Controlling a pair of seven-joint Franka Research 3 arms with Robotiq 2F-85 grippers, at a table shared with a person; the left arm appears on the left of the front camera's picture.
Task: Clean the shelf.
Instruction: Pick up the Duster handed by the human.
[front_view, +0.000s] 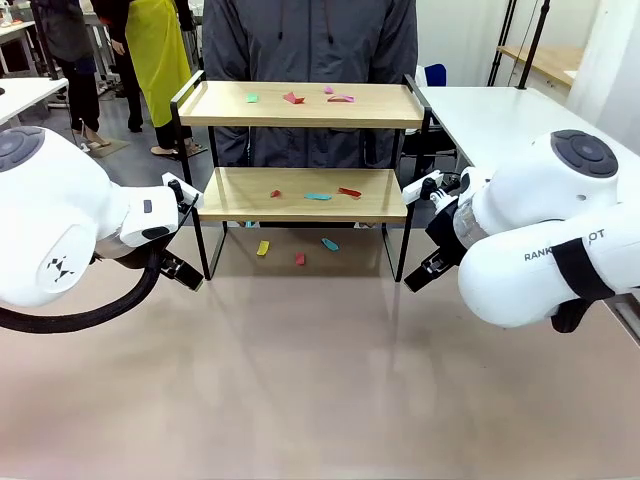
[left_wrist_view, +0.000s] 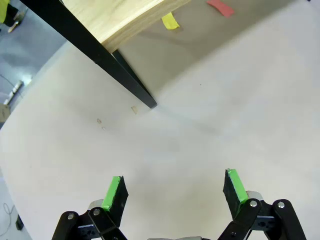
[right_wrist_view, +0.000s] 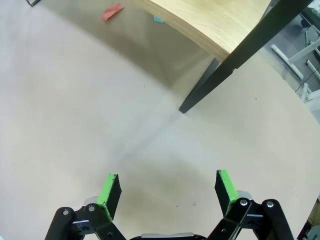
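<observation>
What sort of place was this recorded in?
Likely a robotics lab: a white left arm and right arm share a table with a person, a shelf holds coloured scraps, and another white table stands beside.

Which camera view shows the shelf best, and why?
The front view: the whole shelf shows, both wooden boards, black frame and coloured scraps. The left wrist view catches a board corner and one leg; the right wrist view, the same at the other end.

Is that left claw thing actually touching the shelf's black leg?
Apart. The left wrist view shows the left gripper open above the table, with a stretch of bare tabletop between it and the black leg of the shelf.
</observation>
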